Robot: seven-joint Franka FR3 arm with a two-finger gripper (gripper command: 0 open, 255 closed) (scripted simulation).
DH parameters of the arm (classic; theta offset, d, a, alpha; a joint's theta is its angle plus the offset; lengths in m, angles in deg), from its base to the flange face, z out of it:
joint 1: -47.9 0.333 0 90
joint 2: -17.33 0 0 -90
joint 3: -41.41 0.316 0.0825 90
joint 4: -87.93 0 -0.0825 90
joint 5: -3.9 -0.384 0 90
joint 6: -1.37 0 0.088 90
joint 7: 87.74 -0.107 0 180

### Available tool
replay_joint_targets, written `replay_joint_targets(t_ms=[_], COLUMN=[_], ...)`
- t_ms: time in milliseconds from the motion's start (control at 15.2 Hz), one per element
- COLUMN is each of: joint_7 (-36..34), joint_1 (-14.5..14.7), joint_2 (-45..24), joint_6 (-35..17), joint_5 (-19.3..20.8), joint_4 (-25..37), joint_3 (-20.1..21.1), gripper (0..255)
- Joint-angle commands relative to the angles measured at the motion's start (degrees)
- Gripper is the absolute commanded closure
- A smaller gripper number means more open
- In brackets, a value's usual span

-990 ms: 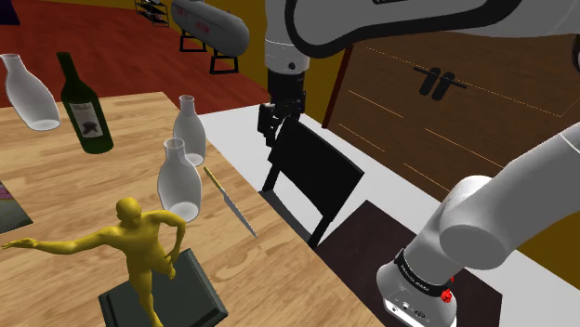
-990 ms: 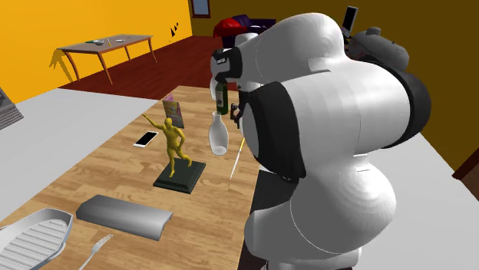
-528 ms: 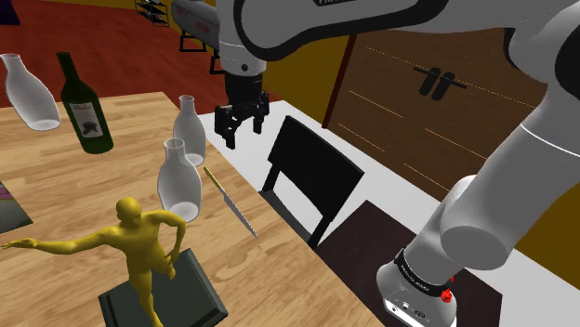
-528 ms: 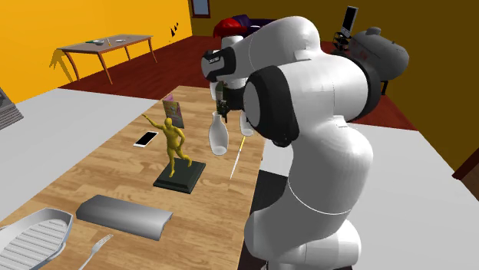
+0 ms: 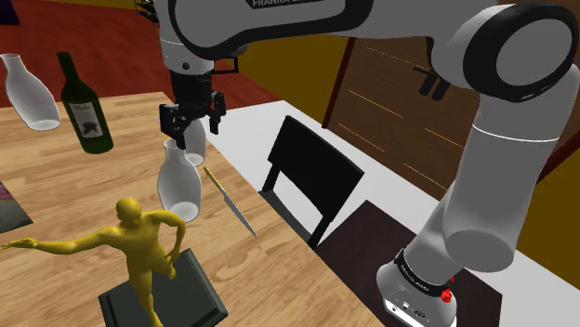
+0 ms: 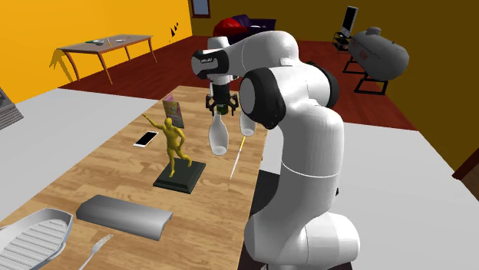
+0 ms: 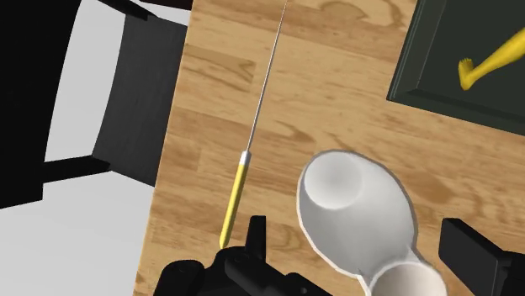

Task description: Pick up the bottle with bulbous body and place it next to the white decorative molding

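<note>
A pale bottle with a bulbous body stands upright on the wooden table, near the edge that faces the chair. My black gripper hangs just above its neck, open and holding nothing. In the wrist view the bottle lies between the spread fingers, which do not touch it. From the second exterior view the gripper is over the same bottle. A grey curved slab lies near that view's lower left. A second pale bottle stands right behind the gripper, partly hidden.
A yellow-handled knife lies beside the bottle. A yellow figurine stands on a dark base close by. A dark green wine bottle and another pale bottle stand farther back. A black chair is at the table's edge.
The arm has swung toward the shoulder view's left, from over the chair to above the near pale bottle. The gripper has stayed open.
</note>
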State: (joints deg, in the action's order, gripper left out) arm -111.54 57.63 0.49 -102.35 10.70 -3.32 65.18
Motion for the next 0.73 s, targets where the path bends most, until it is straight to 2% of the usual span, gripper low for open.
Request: replay_joint_targets(t_ms=[0,198,660], joint_7=[-1.5,-2.9,-3.2], joint_1=[1.7,4.5,4.1], joint_2=[-5.0,-11.6,-11.9], joint_6=[0.8,3.0,-2.3], joint_5=[1.8,3.8,4.1], joint_4=[5.9,14.8,9.8], joint_3=[0.0,-0.3,-0.6], gripper=[0,0,0])
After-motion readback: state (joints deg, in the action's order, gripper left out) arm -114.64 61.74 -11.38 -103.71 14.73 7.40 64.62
